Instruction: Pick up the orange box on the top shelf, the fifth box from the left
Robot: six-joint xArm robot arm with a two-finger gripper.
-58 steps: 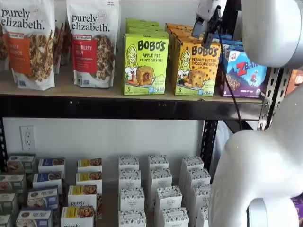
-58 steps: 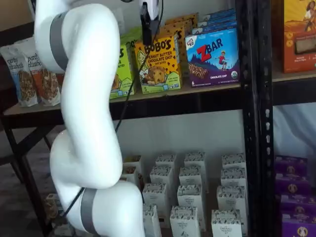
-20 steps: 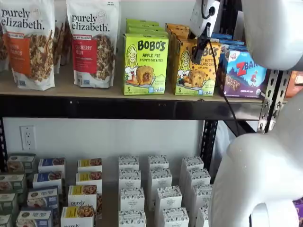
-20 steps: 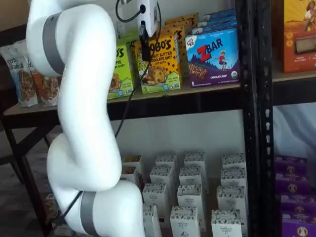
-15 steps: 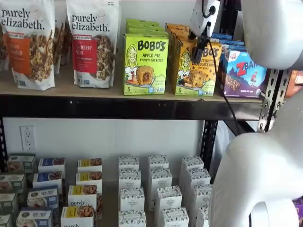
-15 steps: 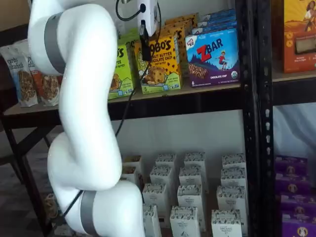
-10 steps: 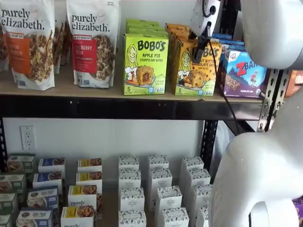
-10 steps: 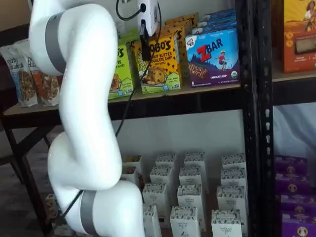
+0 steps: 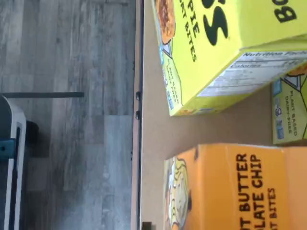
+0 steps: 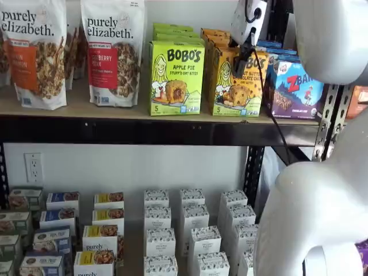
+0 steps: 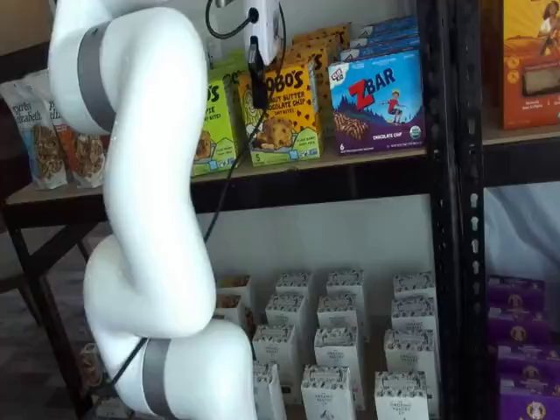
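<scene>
The yellow-orange upright carton marked Bobo's Peanut Butter Chocolate Chip (image 10: 237,81) stands at the front edge of the long tan wood-look top shelf with the black front rail (image 10: 86,109), between the lime-green Bobo's Apple Pie carton (image 10: 176,79) and the blue-purple ZBar carton (image 10: 296,89), with further orange cartons ranked behind it. The end effector (image 10: 242,58), a white body with black fingers, hangs at the carton with one finger in front of its upper face in both shelf views, its cable trailing down past the rail. The fingers present side-on; the orange carton sits between them, so they are parted. The wrist view shows the orange carton's printed face (image 9: 240,189) close beneath the camera, with the green carton (image 9: 216,52) beside it on the tan board (the floor lies beyond the rail). Judgement: the approach is largely complete, as the carton appears squarely seated and not yet lifted. Outstanding: closing on the carton and withdrawing it clear of its neighbours.
</scene>
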